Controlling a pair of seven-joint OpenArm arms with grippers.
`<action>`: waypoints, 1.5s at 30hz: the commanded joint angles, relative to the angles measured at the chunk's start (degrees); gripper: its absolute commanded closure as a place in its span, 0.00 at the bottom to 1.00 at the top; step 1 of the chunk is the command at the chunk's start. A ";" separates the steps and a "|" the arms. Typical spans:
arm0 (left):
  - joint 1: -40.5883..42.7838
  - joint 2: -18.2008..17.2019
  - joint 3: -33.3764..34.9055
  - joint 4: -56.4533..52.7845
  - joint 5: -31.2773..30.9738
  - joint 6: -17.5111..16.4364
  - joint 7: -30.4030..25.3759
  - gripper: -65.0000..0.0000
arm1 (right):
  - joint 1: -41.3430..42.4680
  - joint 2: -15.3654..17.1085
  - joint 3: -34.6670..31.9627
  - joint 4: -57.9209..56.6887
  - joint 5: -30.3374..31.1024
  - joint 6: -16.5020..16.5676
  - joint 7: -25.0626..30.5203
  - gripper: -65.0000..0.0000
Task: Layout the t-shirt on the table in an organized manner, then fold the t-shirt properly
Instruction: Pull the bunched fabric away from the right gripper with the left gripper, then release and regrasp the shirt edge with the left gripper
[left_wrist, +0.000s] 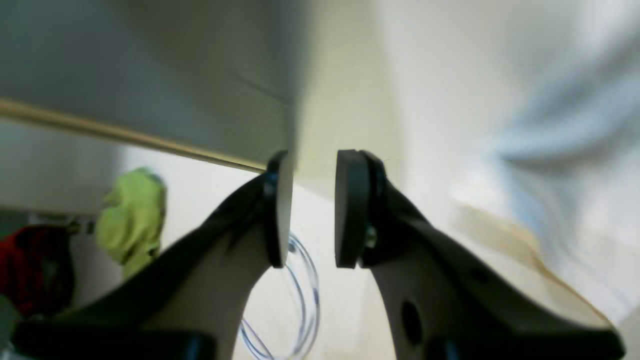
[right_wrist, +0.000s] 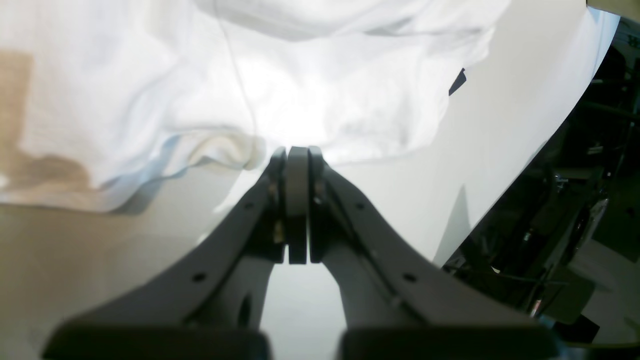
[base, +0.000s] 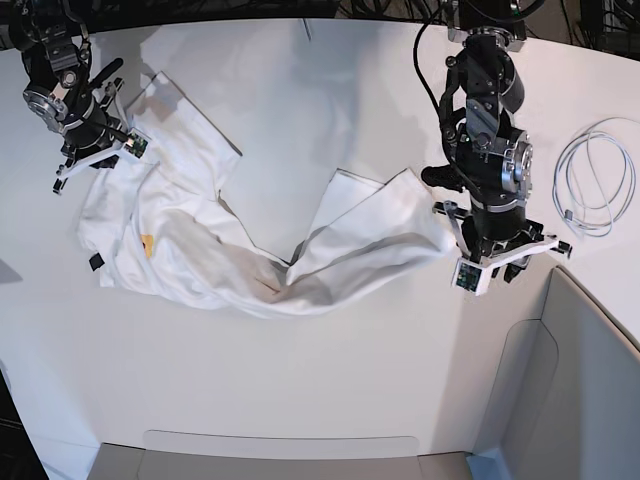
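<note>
While crumpled, white cloth t-shirt (base: 230, 240) sprawls plain-side up on smooth white table (base: 330, 380).
Left gripper (left_wrist: 310, 210) narrowly parted, empty; right gripper (right_wrist: 298, 200) closed, gripping nothing.

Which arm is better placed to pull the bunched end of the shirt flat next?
Probably the right arm. Its gripper hangs at the crumpled end of the shirt, though its fingers are shut. The left gripper has open fingers, but sits by the flatter end.

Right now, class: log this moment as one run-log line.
t-shirt: crumpled, unfolded on table | left tool: open, empty | right tool: shut, empty, at shirt edge | cable: coiled beside left arm
</note>
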 joint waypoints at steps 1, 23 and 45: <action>2.39 0.25 1.26 0.40 -0.78 -0.21 -2.23 0.80 | 0.42 0.99 0.42 1.00 -0.43 -0.36 0.40 1.00; 15.49 -4.93 19.99 -6.99 -0.34 -0.03 -8.47 0.76 | 0.51 0.99 0.34 0.74 -0.43 -0.27 0.40 1.00; 7.58 -5.20 25.00 -25.27 5.02 0.05 -10.58 0.77 | 0.34 0.63 0.25 0.65 -0.43 -0.27 0.40 1.00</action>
